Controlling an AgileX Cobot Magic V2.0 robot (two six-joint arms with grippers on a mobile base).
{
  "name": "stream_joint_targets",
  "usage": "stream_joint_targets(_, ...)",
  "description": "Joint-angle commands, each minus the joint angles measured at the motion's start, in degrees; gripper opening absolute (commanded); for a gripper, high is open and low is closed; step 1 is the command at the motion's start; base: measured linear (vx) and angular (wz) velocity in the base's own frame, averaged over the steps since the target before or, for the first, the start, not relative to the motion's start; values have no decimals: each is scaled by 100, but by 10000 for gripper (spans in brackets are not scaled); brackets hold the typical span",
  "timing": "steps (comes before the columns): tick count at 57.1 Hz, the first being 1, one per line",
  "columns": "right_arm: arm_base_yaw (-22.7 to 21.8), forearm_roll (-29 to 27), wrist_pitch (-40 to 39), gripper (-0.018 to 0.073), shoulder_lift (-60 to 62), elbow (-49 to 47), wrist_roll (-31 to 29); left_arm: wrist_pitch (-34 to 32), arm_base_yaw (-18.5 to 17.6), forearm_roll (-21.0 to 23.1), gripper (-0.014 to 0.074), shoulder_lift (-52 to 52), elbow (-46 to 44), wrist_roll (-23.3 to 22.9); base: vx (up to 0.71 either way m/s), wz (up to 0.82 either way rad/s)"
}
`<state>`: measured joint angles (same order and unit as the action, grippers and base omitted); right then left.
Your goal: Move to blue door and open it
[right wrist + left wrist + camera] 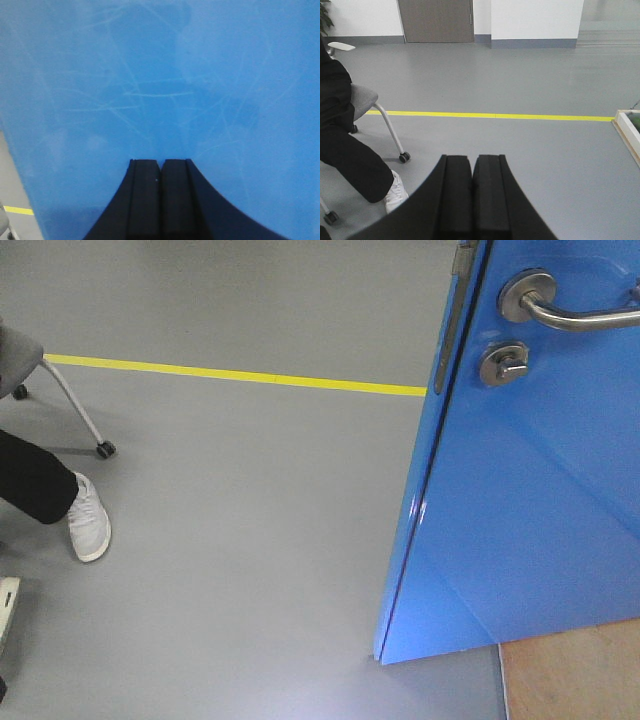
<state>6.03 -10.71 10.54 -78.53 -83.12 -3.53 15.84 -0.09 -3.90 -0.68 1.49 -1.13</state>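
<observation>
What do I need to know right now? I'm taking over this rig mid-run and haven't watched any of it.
Left hand: shut, empty, facing open floor and the yellow line.
Right hand: shut, empty, pointed close up at the blue door; I cannot tell if it touches.
Door: at the right of the front view, latch edge showing, no frame visible beside it. Lever handle is not held.
Done: the base is at the door.
Left: probably swing it wider; how far open it stands is unclear. Mind the seated person on the left.
</observation>
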Motion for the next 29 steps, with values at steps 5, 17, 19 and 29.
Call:
stream_joint_targets(5, -17, 15, -530, 12, 108, -185, -21, -486, -35, 11, 73, -67, -149, -39, 25, -2)
stream_joint_targets(17, -17, 15, -530, 12, 108, -185, -21, -486, -35, 11, 73, -67, -149, -39, 26, -6)
stream_joint_targets(19, -17, 15, -530, 12, 108, -185, -21, -486, -35, 11, 73, -67, -149, -39, 26, -9)
stream_joint_targets(29, -17, 15, -522, 12, 108, -185, -21, -486, -35, 11, 73, -67, -149, -39, 26, -11)
